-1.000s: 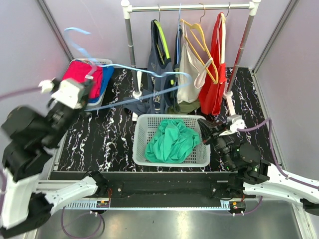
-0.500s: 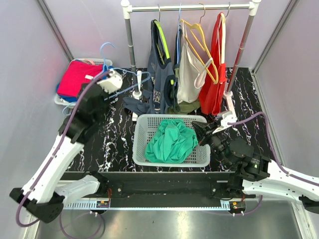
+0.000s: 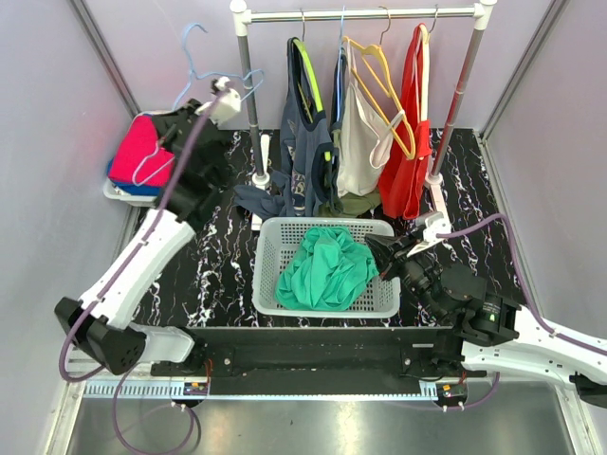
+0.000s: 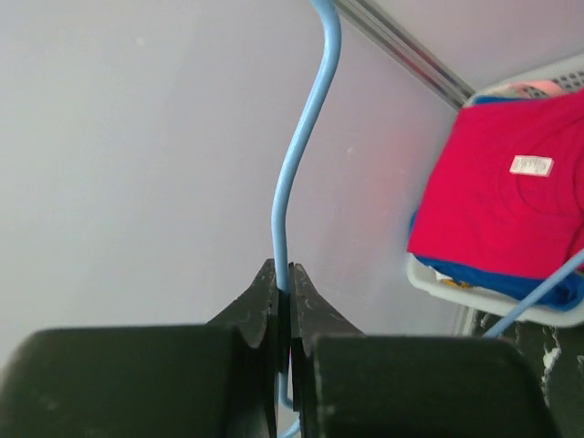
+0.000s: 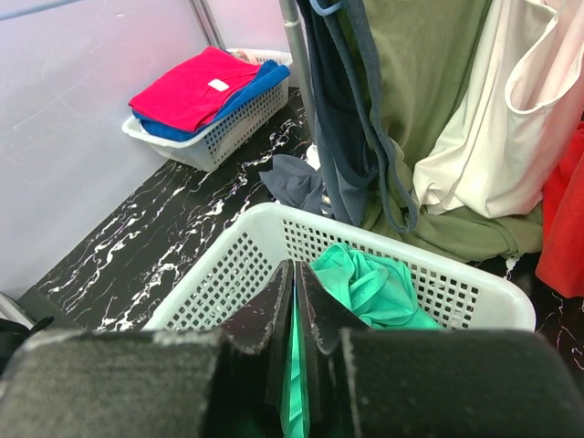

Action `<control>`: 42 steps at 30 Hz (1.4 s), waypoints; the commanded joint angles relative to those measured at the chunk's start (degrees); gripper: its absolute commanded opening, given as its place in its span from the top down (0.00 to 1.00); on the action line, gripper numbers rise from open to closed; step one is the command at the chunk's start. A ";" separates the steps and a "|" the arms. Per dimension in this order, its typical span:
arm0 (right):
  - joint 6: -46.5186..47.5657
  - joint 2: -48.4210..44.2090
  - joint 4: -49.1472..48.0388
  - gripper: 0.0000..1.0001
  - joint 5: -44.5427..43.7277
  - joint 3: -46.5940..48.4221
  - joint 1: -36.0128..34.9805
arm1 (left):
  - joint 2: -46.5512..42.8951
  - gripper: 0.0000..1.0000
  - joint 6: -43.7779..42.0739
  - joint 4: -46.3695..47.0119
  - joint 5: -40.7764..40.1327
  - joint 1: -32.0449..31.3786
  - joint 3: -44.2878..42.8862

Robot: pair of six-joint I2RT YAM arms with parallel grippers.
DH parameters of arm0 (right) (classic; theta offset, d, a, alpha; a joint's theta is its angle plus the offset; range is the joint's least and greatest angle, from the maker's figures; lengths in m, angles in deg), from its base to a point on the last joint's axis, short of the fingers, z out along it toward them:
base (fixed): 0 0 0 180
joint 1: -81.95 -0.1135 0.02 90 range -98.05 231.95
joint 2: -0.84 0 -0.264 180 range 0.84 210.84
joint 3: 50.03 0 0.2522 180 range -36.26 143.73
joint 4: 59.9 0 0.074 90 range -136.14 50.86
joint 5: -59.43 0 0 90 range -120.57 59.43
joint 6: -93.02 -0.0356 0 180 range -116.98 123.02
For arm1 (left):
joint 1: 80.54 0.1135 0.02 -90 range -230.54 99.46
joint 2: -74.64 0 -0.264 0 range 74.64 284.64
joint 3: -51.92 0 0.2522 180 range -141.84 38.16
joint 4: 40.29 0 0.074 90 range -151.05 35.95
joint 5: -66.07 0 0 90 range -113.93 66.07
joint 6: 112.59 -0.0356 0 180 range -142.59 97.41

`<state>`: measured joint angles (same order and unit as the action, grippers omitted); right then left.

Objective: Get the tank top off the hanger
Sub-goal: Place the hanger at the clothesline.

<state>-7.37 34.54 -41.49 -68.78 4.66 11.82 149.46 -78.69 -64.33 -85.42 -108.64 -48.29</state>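
The green tank top point(image 3: 327, 270) lies bunched in the white basket point(image 3: 270, 237), off the hanger. My right gripper point(image 3: 372, 245) is at the basket's right end, shut and empty above the green tank top point(image 5: 383, 287); the right wrist view shows green cloth beyond the closed jaws of this gripper point(image 5: 294, 274). The bare light blue hanger point(image 3: 194, 47) is held high at the back left. My left gripper point(image 3: 211, 87) is shut on its wire; in the left wrist view the hanger point(image 4: 297, 155) rises from the gripper point(image 4: 285, 269).
A clothes rack point(image 3: 360, 14) at the back holds several garments and a yellow hanger point(image 3: 384, 90). A bin of red and blue clothes point(image 3: 142, 152) sits at the back left. A dark garment point(image 3: 261, 199) lies beside the rack's left post. Purple walls enclose the table.
My left arm has swung the blue hanger from the front left down and back, toward the rear left corner above the bin. The right gripper has barely moved.
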 commanded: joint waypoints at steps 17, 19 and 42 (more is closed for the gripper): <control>2.57 -6.09 -0.43 0.90 0.77 -1.20 -0.10 | 15.69 1.00 -24.49 41.22 -14.70 -12.07 -11.09; 2.48 -6.36 -0.16 0.90 0.86 -1.37 -0.18 | 17.98 1.00 -28.77 45.40 -15.06 -12.33 -11.80; 1.78 -7.59 1.51 0.91 1.48 -0.85 -0.10 | 32.93 1.00 -46.74 65.22 -18.84 -12.33 -25.17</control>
<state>-5.28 26.62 -40.12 -68.39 3.20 11.82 181.88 -119.54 -10.04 -101.49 -121.08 -69.65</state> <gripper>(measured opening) 0.095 0.025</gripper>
